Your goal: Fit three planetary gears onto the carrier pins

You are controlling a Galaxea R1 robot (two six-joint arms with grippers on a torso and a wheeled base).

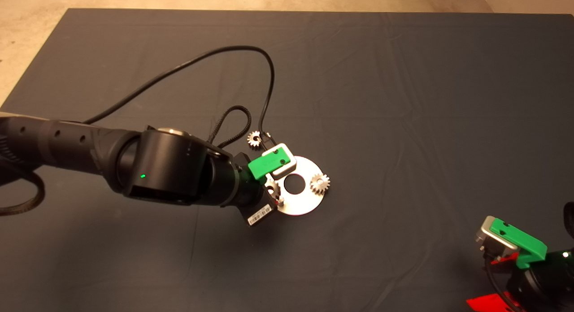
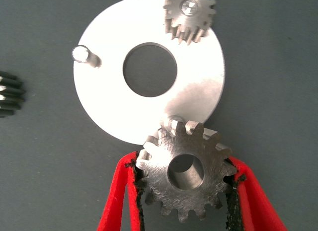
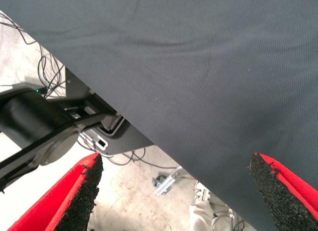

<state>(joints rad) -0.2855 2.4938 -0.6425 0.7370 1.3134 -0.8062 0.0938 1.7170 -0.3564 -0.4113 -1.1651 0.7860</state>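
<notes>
The pale carrier disc (image 1: 301, 205) lies mid-mat; it also shows in the left wrist view (image 2: 198, 92). One planetary gear (image 1: 320, 184) sits on the right-hand carrier pin (image 2: 190, 6). My left gripper (image 1: 272, 192) (image 2: 186, 166) is shut on a second gear (image 2: 208, 159), held flat over the disc's near-left rim. A carrier pin (image 2: 175, 123) (image 1: 281, 199) shows just past that gear's teeth, not in its bore. Another pin (image 2: 81, 54) stands bare. The third gear (image 1: 254, 138) (image 2: 9, 94) lies on the mat beside the disc. My right gripper (image 1: 497, 257) (image 3: 176, 174) is parked, open and empty.
The left arm's black cables (image 1: 264, 92) loop over the mat behind the disc. The dark mat (image 1: 403, 101) stretches wide to the right. The right wrist view looks past the mat's edge (image 3: 149, 136) at the floor, with cables and a stand.
</notes>
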